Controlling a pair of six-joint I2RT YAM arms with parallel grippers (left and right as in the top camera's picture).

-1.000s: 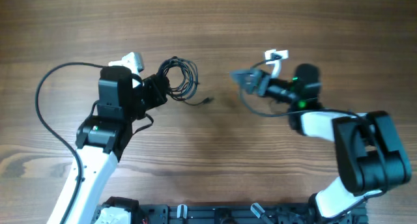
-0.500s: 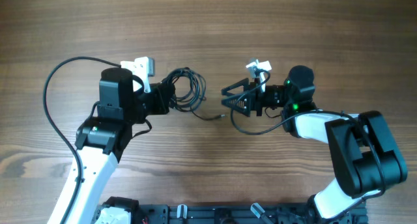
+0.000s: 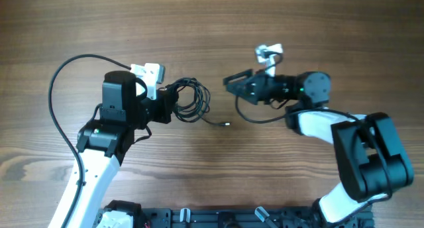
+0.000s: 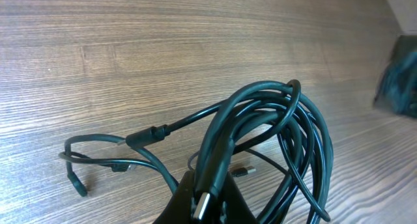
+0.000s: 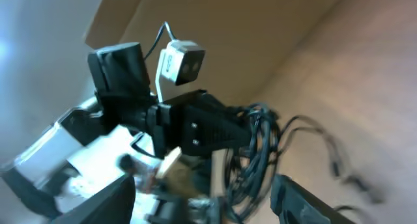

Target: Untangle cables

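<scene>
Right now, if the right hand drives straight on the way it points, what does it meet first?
Most likely the cables, bunched in the left hand. The right hand, open, points left at them, and its wrist view shows the loops ahead. Height is unclear.

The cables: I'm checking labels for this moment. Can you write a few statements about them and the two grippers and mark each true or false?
1. The left gripper is shut on the cables. True.
2. The right gripper also grips a cable. False: it is open and apart from the bundle, touching none of it.
3. One plug end trails out of the bundle, free of both grippers. True.
4. The cables lie straight and separate from one another. False: they are coiled in overlapping loops, bunched together at the left gripper.
</scene>
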